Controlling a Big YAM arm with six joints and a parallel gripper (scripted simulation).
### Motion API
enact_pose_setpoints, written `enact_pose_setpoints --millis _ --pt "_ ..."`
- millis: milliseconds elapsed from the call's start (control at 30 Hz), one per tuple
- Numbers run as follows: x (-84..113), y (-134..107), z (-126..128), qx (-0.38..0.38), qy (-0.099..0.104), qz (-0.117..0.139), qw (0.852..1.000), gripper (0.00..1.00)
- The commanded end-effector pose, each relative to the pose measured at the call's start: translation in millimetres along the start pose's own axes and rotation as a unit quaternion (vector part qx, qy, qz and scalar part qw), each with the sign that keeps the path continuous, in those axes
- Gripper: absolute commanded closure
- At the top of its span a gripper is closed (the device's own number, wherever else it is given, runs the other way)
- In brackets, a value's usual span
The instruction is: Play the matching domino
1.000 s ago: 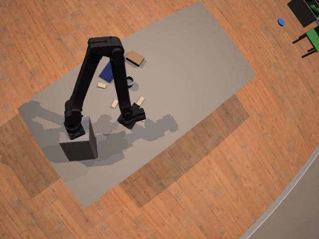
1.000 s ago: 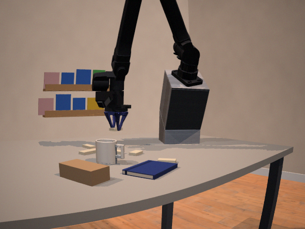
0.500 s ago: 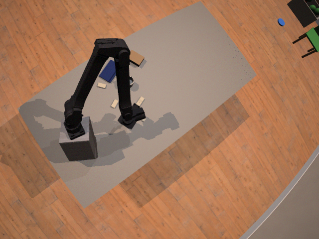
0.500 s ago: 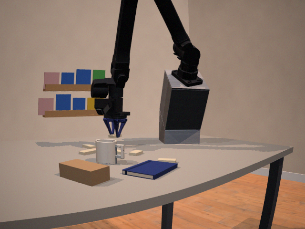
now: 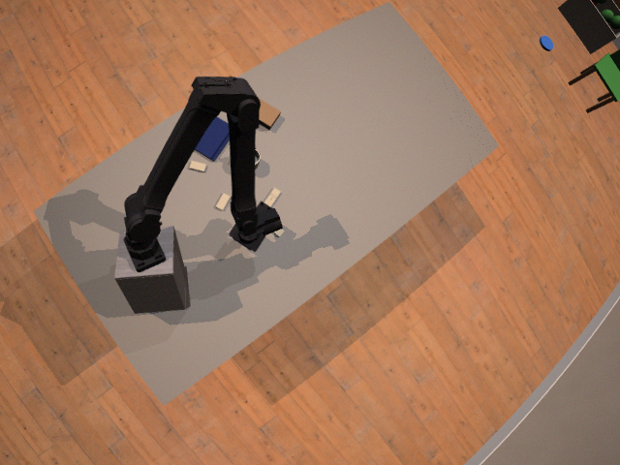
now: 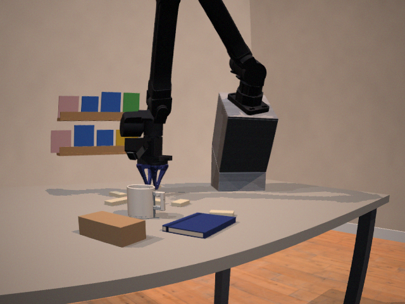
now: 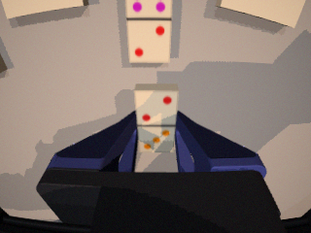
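My gripper (image 7: 156,117) (image 6: 152,187) is shut on a face-up domino (image 7: 155,108) and holds it low over the table. Its two-red-pip half points up the wrist view, its three-orange-pip half lies between the fingers. The line's end domino (image 7: 150,41) lies ahead, face up, with its two-red-pip half toward the held one and magenta pips beyond. A gap shows between them; they look nearly in line. The rest of the line is out of the wrist view. Blank-backed dominoes lie left (image 7: 44,7) and right (image 7: 262,9) of the line.
More blank-backed dominoes (image 5: 222,201) (image 5: 198,166) (image 6: 180,202) lie nearer the notebook. A white mug (image 6: 140,202), a blue notebook (image 6: 199,223) (image 5: 212,139) and a brown block (image 6: 111,227) (image 5: 269,113) stand beyond the dominoes. The arm's pedestal (image 5: 154,290) (image 6: 245,144) stands on the table.
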State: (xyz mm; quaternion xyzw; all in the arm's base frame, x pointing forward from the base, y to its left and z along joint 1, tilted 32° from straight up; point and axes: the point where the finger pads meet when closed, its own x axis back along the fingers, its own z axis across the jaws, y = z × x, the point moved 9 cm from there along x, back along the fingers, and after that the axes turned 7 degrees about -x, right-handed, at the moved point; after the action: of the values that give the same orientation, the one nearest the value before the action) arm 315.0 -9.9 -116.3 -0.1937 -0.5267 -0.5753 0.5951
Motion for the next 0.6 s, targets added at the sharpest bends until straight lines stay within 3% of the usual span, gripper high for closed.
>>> enact_pose_setpoints --millis 0,567 --pt "-9.2 4.3 1.3 -0.004 -0.004 -0.005 1.000 0.78" --pt "-13.9 3.7 2.6 -0.005 -0.003 -0.004 1.000 0.78"
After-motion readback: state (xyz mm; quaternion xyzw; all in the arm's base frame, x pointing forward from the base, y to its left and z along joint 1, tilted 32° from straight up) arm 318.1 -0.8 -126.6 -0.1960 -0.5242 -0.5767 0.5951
